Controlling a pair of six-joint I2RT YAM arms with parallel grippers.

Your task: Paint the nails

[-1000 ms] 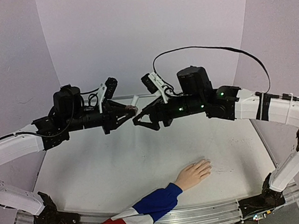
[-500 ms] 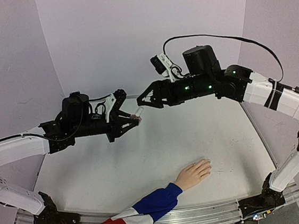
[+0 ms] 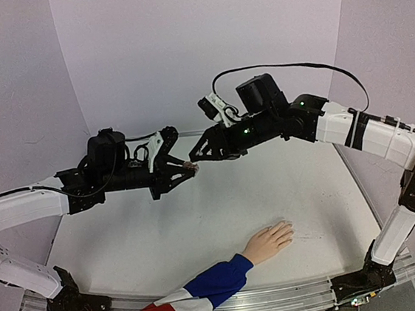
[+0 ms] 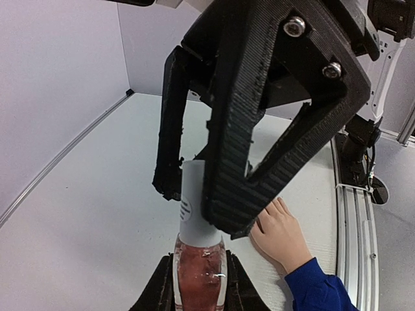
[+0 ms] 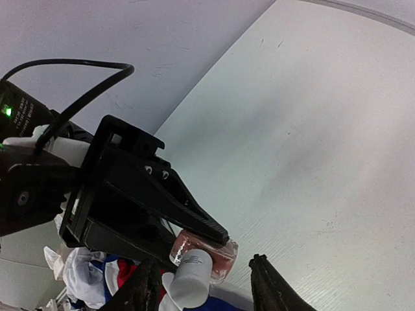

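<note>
My left gripper [image 3: 187, 167] is shut on a small pinkish bottle [image 4: 198, 278] with a white cap [image 4: 193, 210], held in the air above the table's far middle. My right gripper [image 3: 195, 156] is open, its two fingers [image 4: 227, 162] straddling the cap with a gap on either side. In the right wrist view the bottle [image 5: 214, 249] and cap [image 5: 188, 282] sit between my right fingertips [image 5: 262, 278]. A pale hand [image 3: 270, 242] with a blue, white and red sleeve [image 3: 206, 285] lies flat near the table's front; its nails [image 3: 288, 227] are too small to make out.
The white table [image 3: 163, 227] has a metal rail [image 3: 282, 296] along its front edge. Pale walls close in the back and sides. The hand also shows in the left wrist view [image 4: 282, 233], below the bottle and to the right.
My right gripper lifted away from the bottle, then came back down so its open fingers flank the cap. My left gripper dropped a little with the bottle. The hand has not moved.
</note>
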